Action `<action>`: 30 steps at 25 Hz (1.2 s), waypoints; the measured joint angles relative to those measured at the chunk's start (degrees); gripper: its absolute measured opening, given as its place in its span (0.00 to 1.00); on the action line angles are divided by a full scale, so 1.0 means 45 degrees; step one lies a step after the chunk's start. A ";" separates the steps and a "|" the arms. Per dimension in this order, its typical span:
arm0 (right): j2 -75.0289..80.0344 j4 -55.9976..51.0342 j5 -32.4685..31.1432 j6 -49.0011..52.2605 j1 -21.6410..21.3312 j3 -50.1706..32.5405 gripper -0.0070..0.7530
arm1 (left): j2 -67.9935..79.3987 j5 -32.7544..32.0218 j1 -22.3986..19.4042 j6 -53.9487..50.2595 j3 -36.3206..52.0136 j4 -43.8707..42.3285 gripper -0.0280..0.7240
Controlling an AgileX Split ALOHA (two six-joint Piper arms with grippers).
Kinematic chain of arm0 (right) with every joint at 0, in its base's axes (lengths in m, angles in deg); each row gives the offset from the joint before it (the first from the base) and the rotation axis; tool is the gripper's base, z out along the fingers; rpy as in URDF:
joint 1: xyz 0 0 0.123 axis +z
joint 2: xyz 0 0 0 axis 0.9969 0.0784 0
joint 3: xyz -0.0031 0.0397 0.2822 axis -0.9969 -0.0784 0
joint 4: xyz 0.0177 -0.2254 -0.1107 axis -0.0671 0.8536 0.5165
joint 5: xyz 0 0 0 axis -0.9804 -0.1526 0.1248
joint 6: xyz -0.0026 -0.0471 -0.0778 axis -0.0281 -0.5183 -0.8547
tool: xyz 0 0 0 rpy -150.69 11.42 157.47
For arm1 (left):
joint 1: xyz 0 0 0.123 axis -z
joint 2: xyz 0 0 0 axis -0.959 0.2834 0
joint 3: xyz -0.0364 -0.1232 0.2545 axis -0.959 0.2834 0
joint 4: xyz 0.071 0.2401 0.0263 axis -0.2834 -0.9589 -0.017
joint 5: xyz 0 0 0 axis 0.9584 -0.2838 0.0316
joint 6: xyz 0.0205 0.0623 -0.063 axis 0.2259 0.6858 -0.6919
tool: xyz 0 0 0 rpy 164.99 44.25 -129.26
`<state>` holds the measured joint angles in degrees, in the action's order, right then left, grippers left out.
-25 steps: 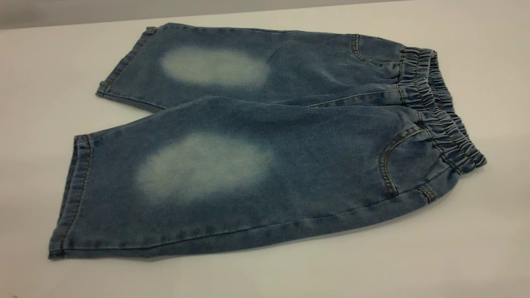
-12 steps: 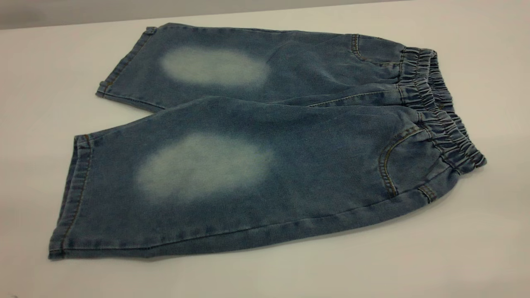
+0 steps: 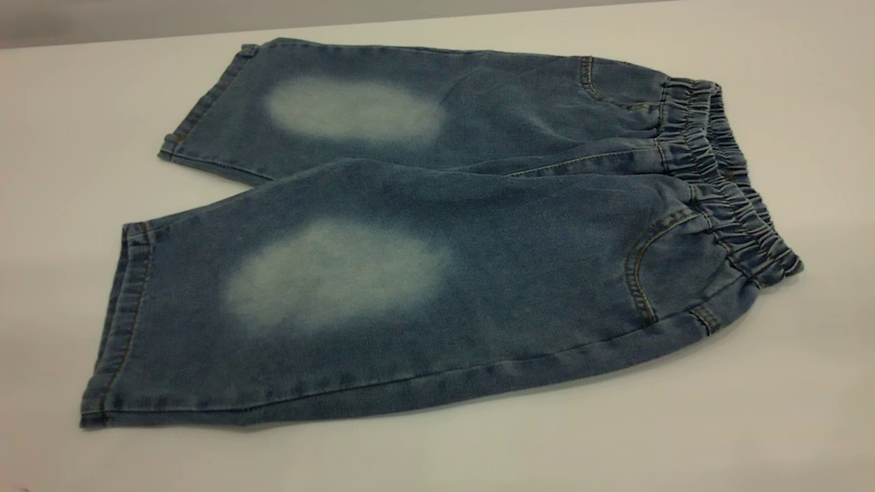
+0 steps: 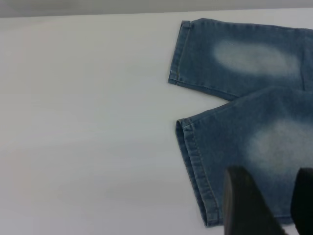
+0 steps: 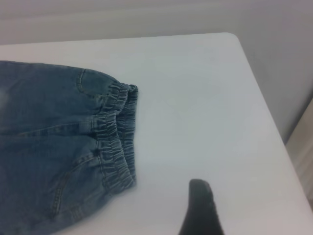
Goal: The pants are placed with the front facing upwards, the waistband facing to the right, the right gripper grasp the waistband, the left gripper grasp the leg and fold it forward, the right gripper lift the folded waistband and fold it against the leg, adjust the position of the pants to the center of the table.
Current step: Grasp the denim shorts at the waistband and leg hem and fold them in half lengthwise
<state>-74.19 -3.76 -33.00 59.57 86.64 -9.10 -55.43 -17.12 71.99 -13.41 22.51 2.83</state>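
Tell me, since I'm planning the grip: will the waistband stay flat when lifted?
Probably not. The waistband is gathered, ruched elastic, so it would likely bunch and sag. The pants lie limp with soft creases on the table, so the denim should droop rather than hold shape.

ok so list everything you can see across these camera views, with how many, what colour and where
pants: one pair, blue denim with two pale faded ovals, spread flat and unfolded, legs toward the left arm's side
waistband: one, darker blue, gathered, at the pants' end toward the right arm's side
table: one, white, under the pants
wall: one strip, grey, behind the table's far edge
left gripper: one, black, fingers apart, above the near leg's hem, seen only in the left wrist view
right gripper: one, black, only one fingertip showing, over bare table beside the waistband
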 joint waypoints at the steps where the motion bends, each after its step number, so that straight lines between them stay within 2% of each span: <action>1: 0.0000 -0.0054 0.0000 0.0000 0.0000 0.0000 0.59 | 0.0000 0.0000 0.0019 0.0000 0.0000 0.0058 0.36; 10: 0.0000 -0.0783 0.0015 0.0000 0.0000 0.0244 0.59 | 0.0466 -0.0325 0.0019 0.0000 -0.0459 0.0384 0.36; 16: 0.1287 -0.3366 0.0281 -0.0228 0.0014 0.0932 0.59 | 0.2947 0.0167 0.0019 0.1239 -0.1819 0.0930 0.36; 22: 0.4679 -0.5794 0.1110 -0.1311 0.0014 0.0898 0.59 | 0.6941 0.1963 0.0019 0.3369 -0.2553 0.1119 0.36; 27: 0.7813 -0.6070 0.2673 -0.2513 0.0014 0.0858 0.59 | 1.0110 0.3824 0.0019 0.3757 -0.2512 0.1814 0.36; 30: 0.9943 -0.6677 0.3577 -0.2755 0.0014 0.0858 0.59 | 1.1929 0.4336 0.0019 0.4517 -0.2513 0.2433 0.36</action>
<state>-29.44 -33.81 -16.90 47.17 86.71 -5.24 -1.75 2.39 72.07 6.92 11.20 13.78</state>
